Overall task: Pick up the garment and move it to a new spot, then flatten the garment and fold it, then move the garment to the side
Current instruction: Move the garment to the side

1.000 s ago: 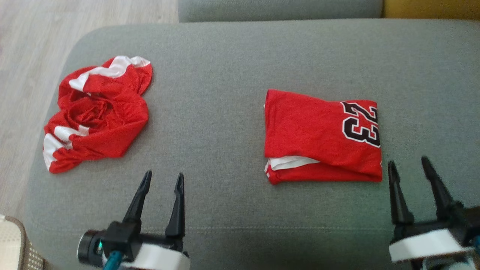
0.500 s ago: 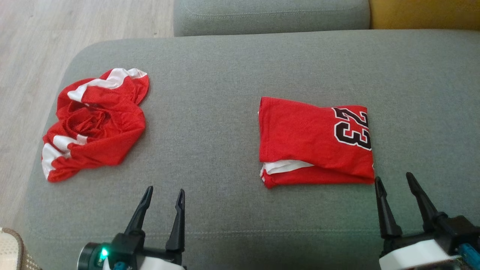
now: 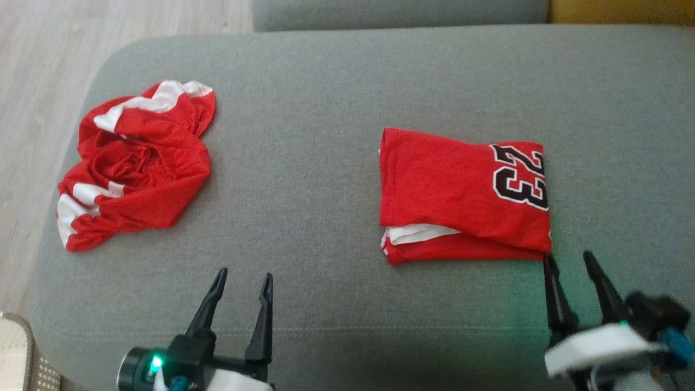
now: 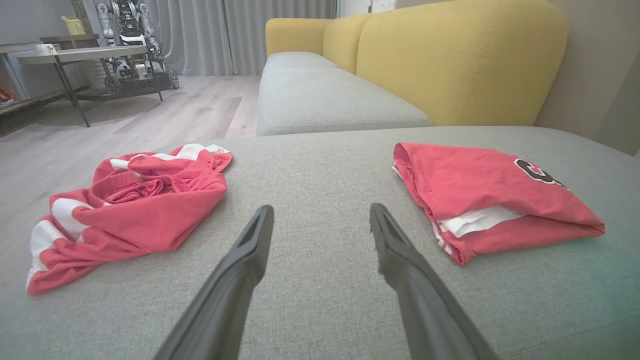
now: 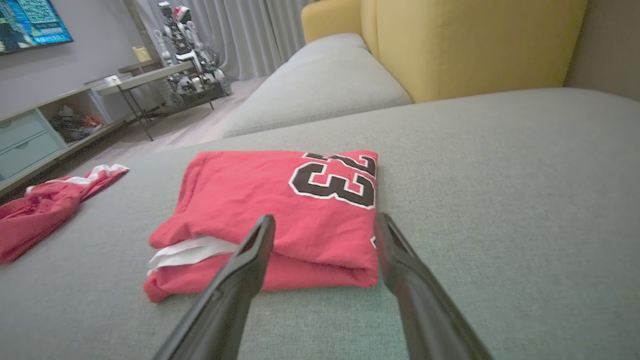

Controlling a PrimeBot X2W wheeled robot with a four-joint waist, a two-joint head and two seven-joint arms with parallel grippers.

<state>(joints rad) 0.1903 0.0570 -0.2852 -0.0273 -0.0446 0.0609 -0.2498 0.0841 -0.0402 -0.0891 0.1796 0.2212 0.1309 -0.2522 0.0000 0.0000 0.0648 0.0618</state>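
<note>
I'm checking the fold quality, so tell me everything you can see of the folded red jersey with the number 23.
The folded red jersey is a roughly rectangular stack of layers in fine, mesh-like knit. A black 23, outlined in white, sits sideways at its right end. A white layer peeks out along the near edge. It lies flat on the grey cushion. The open right gripper points at its near right corner; contact is unclear.
</note>
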